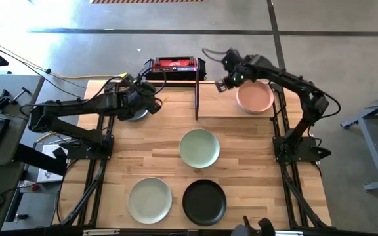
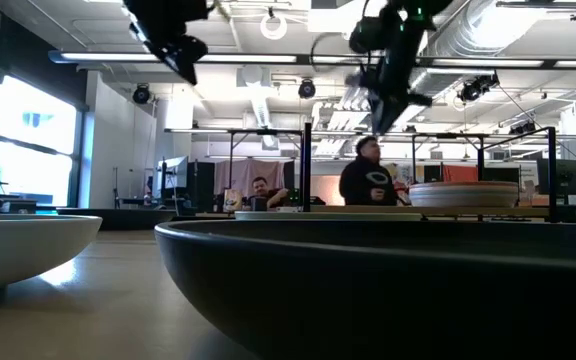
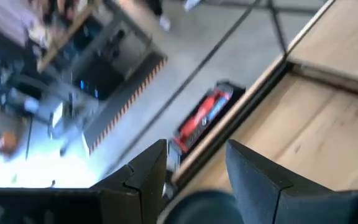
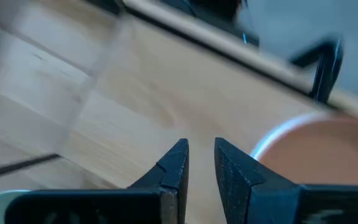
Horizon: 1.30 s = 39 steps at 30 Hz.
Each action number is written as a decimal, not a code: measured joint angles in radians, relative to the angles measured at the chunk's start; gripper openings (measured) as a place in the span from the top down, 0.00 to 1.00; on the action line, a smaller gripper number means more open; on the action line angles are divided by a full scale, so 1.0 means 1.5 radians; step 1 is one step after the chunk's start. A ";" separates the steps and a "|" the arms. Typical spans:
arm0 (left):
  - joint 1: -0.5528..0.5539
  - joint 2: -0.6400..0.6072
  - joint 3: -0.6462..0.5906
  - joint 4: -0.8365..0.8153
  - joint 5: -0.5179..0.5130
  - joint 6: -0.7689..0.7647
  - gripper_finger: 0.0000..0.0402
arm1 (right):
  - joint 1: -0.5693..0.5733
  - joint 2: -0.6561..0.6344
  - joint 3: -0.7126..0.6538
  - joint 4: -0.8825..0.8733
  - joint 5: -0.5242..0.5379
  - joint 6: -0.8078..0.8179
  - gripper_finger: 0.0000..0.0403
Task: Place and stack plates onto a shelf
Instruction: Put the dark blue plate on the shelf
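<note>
Both arms up at the back of the table, nothing gripped.
High view: left gripper [image 1: 151, 103] over a dark plate [image 1: 135, 116]; pink plate [image 1: 254, 98] on the shelf [image 1: 228, 108] beside the right gripper [image 1: 223, 84]. Three plates sit in front. Wrist views: left jaws partly open, empty; right jaws narrow, empty.
</note>
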 joint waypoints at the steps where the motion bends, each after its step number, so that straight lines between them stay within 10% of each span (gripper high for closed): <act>1: 0.005 0.000 0.000 -0.026 0.008 -0.028 0.62 | 0.000 0.000 0.028 -0.007 0.000 -0.015 0.86; 15: 0.094 0.008 -0.094 -0.117 0.178 -0.229 0.62 | 0.000 -0.001 0.344 -0.060 0.000 -0.161 0.86; 39: 0.171 0.100 -0.227 -0.062 0.362 -0.287 0.62 | -0.002 0.007 0.368 -0.151 0.003 -0.191 0.86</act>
